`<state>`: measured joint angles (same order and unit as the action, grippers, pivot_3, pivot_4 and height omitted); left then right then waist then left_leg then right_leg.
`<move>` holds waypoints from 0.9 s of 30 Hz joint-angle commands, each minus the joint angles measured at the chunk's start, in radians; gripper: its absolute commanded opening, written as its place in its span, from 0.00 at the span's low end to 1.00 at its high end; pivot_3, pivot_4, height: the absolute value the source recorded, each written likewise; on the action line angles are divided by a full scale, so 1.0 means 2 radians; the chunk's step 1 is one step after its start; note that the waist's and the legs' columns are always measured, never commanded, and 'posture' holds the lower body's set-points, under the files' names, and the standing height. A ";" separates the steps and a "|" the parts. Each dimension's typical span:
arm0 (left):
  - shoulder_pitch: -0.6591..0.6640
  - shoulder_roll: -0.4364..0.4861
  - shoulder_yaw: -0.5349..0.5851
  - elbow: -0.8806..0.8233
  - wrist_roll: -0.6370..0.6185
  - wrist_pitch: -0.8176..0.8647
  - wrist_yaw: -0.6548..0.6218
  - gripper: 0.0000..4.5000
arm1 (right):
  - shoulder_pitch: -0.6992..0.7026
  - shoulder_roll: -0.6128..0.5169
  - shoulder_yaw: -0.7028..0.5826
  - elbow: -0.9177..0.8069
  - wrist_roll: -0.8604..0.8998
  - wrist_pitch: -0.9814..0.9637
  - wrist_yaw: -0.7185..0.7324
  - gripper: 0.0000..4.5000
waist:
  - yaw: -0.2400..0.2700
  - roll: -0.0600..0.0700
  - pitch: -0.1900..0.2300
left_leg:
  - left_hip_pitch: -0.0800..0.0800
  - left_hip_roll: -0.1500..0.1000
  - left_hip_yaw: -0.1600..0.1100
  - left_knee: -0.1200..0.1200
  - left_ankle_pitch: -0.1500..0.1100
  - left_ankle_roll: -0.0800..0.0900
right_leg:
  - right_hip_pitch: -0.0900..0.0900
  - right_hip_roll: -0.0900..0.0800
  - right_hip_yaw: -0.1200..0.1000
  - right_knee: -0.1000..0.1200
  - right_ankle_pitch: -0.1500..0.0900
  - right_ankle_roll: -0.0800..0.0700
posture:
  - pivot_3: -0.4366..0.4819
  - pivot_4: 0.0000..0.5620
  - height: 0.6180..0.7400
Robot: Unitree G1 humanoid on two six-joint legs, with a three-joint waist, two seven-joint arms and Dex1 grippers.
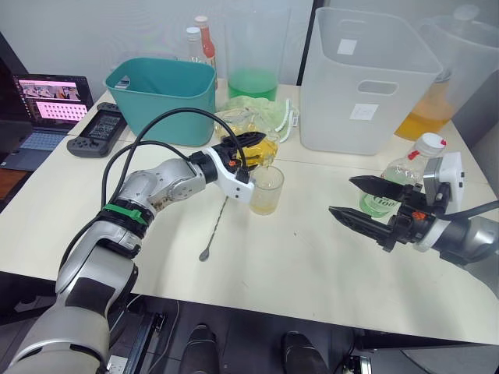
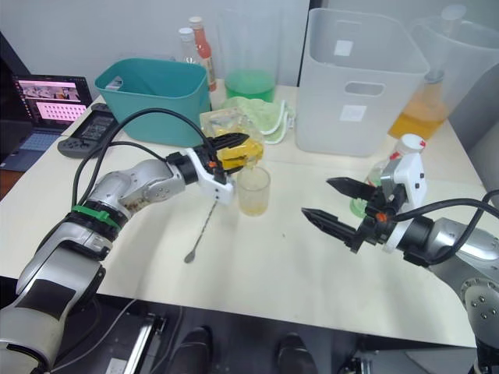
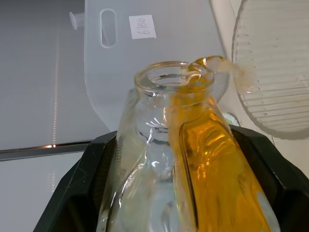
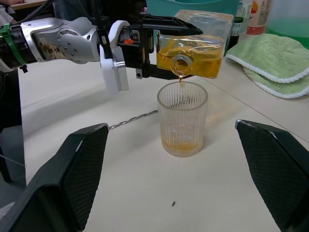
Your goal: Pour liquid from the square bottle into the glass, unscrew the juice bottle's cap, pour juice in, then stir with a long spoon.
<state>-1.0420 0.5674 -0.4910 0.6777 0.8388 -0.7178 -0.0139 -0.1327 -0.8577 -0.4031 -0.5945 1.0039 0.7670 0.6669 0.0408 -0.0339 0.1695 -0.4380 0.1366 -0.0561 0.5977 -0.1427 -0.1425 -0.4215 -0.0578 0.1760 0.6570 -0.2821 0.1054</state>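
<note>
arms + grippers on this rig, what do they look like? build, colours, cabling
Both arms are silver-grey metal shells with dark joints. The left arm wears a green band near the elbow, with black cables looping above the forearm. Each wrist ends in a white block with small orange-red marks. The left gripper and right gripper each have two black tapered fingers with finely textured pads. A black cable trails from the right arm.

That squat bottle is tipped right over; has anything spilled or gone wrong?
Nothing looks spilled. The left end effector tilts the square bottle on purpose, and its orange liquid drips into the glass; the table around it looks dry.
</note>
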 commanded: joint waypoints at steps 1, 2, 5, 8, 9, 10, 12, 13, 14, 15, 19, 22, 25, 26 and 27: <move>-0.017 0.006 0.026 -0.034 -0.015 0.004 0.012 0.62 | -0.004 0.001 -0.012 -0.004 0.003 -0.012 0.002 0.99 | 0.000 0.000 0.000 | 0.000 0.000 0.000 0.000 0.000 0.000 | 0.000 0.000 0.000 0.000 0.000 0.000 | 0.48 0.27 0.94; -0.017 0.006 0.026 -0.034 -0.015 0.004 0.012 0.62 | -0.004 0.001 -0.012 -0.004 0.003 -0.012 0.002 0.99 | 0.000 0.000 0.000 | 0.000 0.000 0.000 0.000 0.000 0.000 | 0.000 0.000 0.000 0.000 0.000 0.000 | 0.48 0.27 0.94; -0.017 0.006 0.026 -0.034 -0.015 0.004 0.012 0.62 | -0.004 0.001 -0.012 -0.004 0.003 -0.012 0.002 0.99 | 0.000 0.000 0.000 | 0.000 0.000 0.000 0.000 0.000 0.000 | 0.000 0.000 0.000 0.000 0.000 0.000 | 0.48 0.27 0.94; -0.014 0.002 0.032 -0.037 -0.029 0.007 0.002 0.62 | -0.006 0.000 -0.008 -0.004 0.005 -0.009 0.002 0.99 | 0.000 0.000 0.000 | 0.000 0.000 0.000 0.000 0.000 0.000 | 0.000 0.000 0.000 0.000 0.000 0.000 | 0.48 0.27 0.94; -0.012 -0.001 0.037 -0.038 -0.046 0.008 -0.010 0.62 | -0.006 -0.001 -0.007 -0.003 0.004 -0.008 0.003 0.99 | 0.000 0.000 0.000 | 0.000 0.000 0.000 0.000 0.000 0.000 | 0.000 0.000 0.000 0.000 0.000 0.000 | 0.48 0.27 0.94; -0.008 -0.006 0.043 -0.039 -0.068 0.009 -0.024 0.62 | -0.007 -0.002 -0.006 -0.002 0.004 -0.007 0.004 0.99 | 0.000 0.000 0.000 | 0.000 0.000 0.000 0.000 0.000 0.000 | 0.000 0.000 0.000 0.000 0.000 0.000 | 0.48 0.27 0.94; -0.003 -0.012 0.051 -0.042 -0.092 0.011 -0.042 0.62 | -0.008 -0.003 -0.005 -0.001 0.003 -0.007 0.005 0.99 | 0.000 0.000 0.000 | 0.000 0.000 0.000 0.000 0.000 0.000 | 0.000 0.000 0.000 0.000 0.000 0.000 | 0.48 0.27 0.94; 0.002 -0.018 0.059 -0.052 -0.120 0.018 -0.063 0.62 | -0.012 -0.004 -0.003 0.001 0.003 -0.006 0.006 0.99 | 0.000 0.000 0.000 | 0.000 0.000 0.000 0.000 0.000 0.000 | 0.000 0.000 0.000 0.000 0.000 0.000 | 0.48 0.27 0.94; 0.007 -0.024 0.064 -0.062 -0.145 0.024 -0.083 0.62 | -0.015 -0.005 -0.001 0.003 0.003 -0.005 0.008 0.99 | 0.000 0.000 0.000 | 0.000 0.000 0.000 0.000 0.000 0.000 | 0.000 0.000 0.000 0.000 0.000 0.000 | 0.48 0.27 0.94; 0.010 -0.028 0.069 -0.069 -0.162 0.030 -0.099 0.62 | -0.017 -0.006 0.001 0.004 0.002 -0.005 0.009 0.99 | 0.000 0.000 0.000 | 0.000 0.000 0.000 0.000 0.000 0.000 | 0.000 0.000 0.000 0.000 0.000 0.000 | 0.48 0.27 0.94; 0.022 -0.032 0.090 -0.105 -0.204 0.060 -0.137 0.62 | -0.040 -0.011 0.014 0.011 0.005 0.003 0.008 0.99 | -0.002 0.000 0.000 | 0.000 0.000 0.000 0.000 0.000 0.000 | 0.000 0.000 0.000 0.001 0.000 0.000 | 0.48 0.27 0.94; 0.030 -0.033 0.108 -0.116 -0.233 0.094 -0.160 0.62 | -0.057 -0.013 0.023 0.017 0.006 0.007 0.009 0.99 | -0.003 0.000 0.000 | 0.000 0.000 0.000 0.000 0.000 0.000 | 0.000 0.000 0.000 0.001 0.000 0.000 | 0.48 0.27 0.94; 0.040 -0.040 0.140 -0.125 -0.287 0.151 -0.189 0.62 | -0.070 -0.015 0.030 0.026 0.007 0.008 0.015 0.99 | -0.005 0.000 0.000 | 0.001 0.000 0.000 0.001 0.000 0.000 | 0.000 0.000 0.000 0.001 0.000 0.000 | 0.48 0.27 0.94; 0.042 -0.049 0.162 -0.134 -0.323 0.194 -0.198 0.62 | -0.074 -0.015 0.033 0.030 0.006 0.007 0.018 0.99 | -0.005 0.000 0.000 | 0.001 0.000 0.000 0.000 0.000 0.000 | 0.000 0.000 0.000 0.002 0.000 0.000 | 0.48 0.27 0.94; 0.043 -0.057 0.183 -0.143 -0.353 0.234 -0.205 0.62 | -0.078 -0.014 0.036 0.034 0.005 0.007 0.022 0.99 | -0.005 0.000 0.000 | 0.001 0.000 0.000 0.001 0.000 0.001 | 0.000 0.000 0.000 0.002 0.000 0.000 | 0.48 0.27 0.94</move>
<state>-0.9218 0.4656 -0.2441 0.4834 0.2704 -0.3728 -0.4177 -0.2673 -0.8766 -0.3242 -0.5302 1.0042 0.7870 0.6944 0.0303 -0.0336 0.1694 -0.4366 0.1366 -0.0562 0.5989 -0.1422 -0.1413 -0.4211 -0.0576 0.1760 0.6606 -0.2821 0.1054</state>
